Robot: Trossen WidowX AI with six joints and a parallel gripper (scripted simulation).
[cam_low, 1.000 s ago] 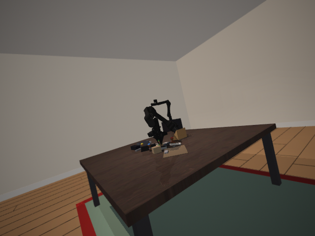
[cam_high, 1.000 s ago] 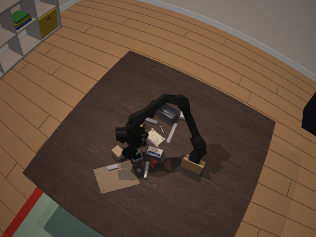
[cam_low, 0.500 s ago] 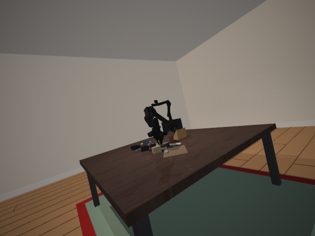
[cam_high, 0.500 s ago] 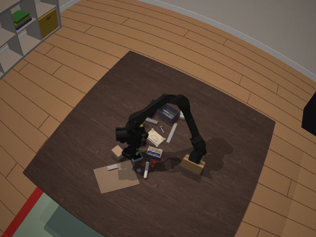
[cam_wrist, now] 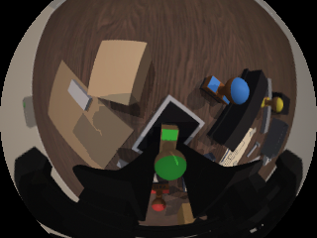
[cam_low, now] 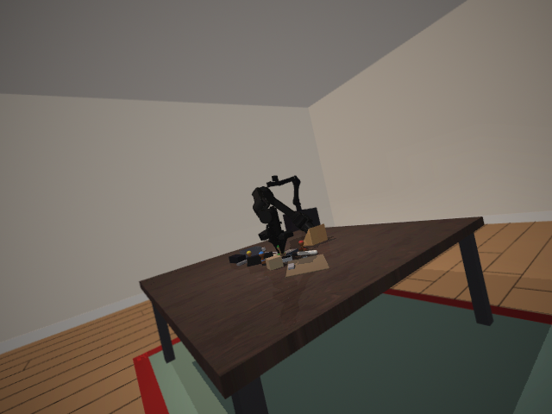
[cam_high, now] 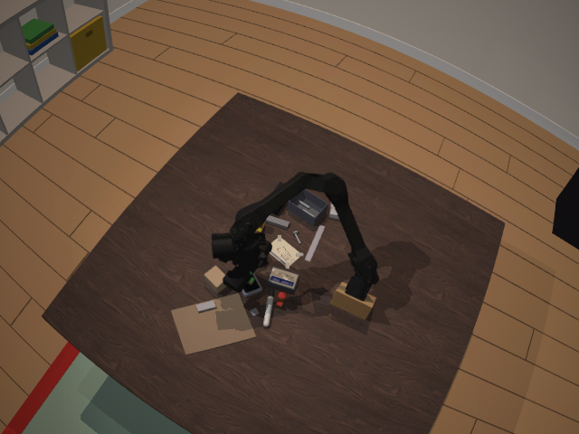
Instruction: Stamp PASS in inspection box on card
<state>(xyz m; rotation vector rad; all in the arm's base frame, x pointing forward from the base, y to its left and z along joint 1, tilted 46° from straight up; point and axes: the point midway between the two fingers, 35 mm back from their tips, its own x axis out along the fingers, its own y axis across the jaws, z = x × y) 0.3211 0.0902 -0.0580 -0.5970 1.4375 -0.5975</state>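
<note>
My gripper [cam_high: 246, 281] [cam_low: 279, 251] [cam_wrist: 166, 146] is shut on the green-knobbed stamp [cam_high: 251, 280] [cam_wrist: 170, 167], which has a green label on its base block. The stamp points down over the grey-rimmed black ink pad [cam_high: 252, 289] [cam_wrist: 173, 110]. Whether its face touches the pad is not clear; its underside is hidden. The cream card [cam_high: 280, 248] [cam_wrist: 238, 149] lies taped on the table with dark markings. They are too small to read, so I cannot tell the inspection box's state.
A red stamp [cam_high: 281, 296] [cam_wrist: 158, 202], a white cylinder [cam_high: 268, 312] and a blue-labelled box [cam_high: 283, 278] are near the pad. A tan block [cam_high: 215, 278] [cam_wrist: 117, 69], a blue stamp [cam_wrist: 237, 91], a black block [cam_wrist: 240, 111] and a yellow stamp [cam_wrist: 275, 104] also stand around.
</note>
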